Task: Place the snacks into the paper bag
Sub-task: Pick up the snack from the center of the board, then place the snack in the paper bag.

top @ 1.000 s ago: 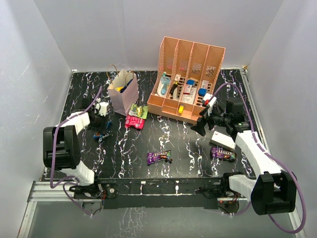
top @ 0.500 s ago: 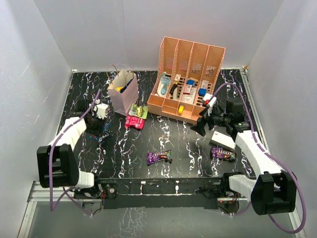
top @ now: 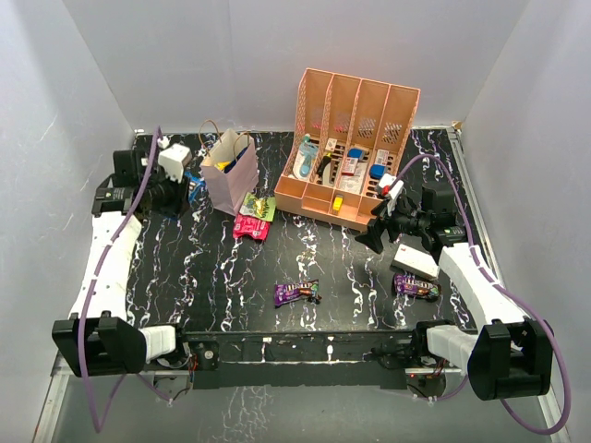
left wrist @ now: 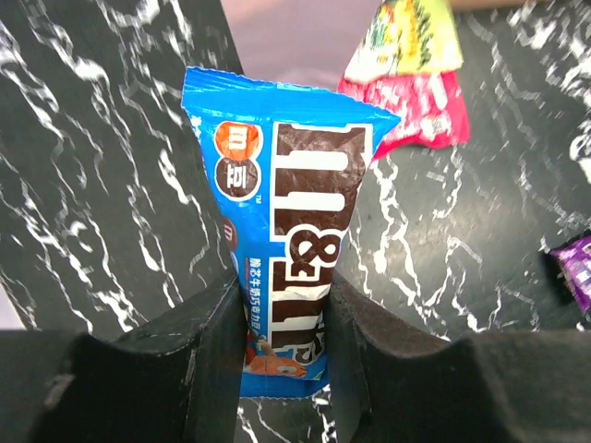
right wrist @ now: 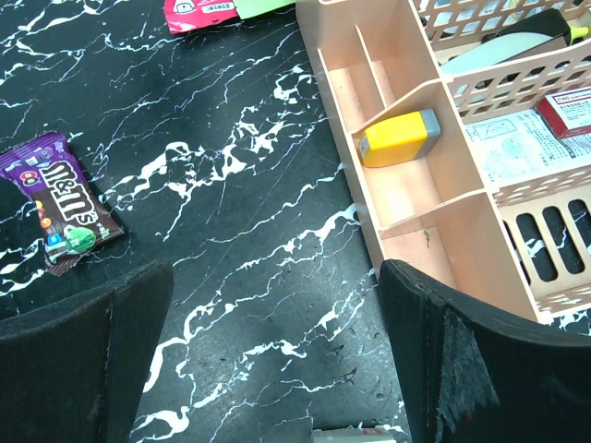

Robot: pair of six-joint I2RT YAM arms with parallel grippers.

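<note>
**Blue M&M's packet gripped beside the paper bag**

Nearest the arm bases, a purple M&M's packet [top: 295, 293] lies flat on the black marbled desk [top: 323, 258], well in front of the paper bag [top: 231, 175] and off to its right. A second purple packet [top: 416, 285] lies farther right of the bag, with a white box [top: 414, 260] just behind it.

The right pincer [right wrist: 277, 277] hangs over the desk far right of the bag, released, its jaws wide apart with nothing between them.

Closer to the bag, a pink packet [top: 249, 226] lies just in front of its right corner. A green-and-yellow packet [top: 262, 207] overlaps the pink one's far edge.

The left pincer [left wrist: 284, 295] is just left of the bag, clenched on the lower end of a blue M&M's packet [left wrist: 286, 185] that sticks out past its fingers.

The bag stands upright and open, with something yellow and blue showing in its mouth. A peach slotted rack [top: 355, 148] stands to the bag's right.
</note>
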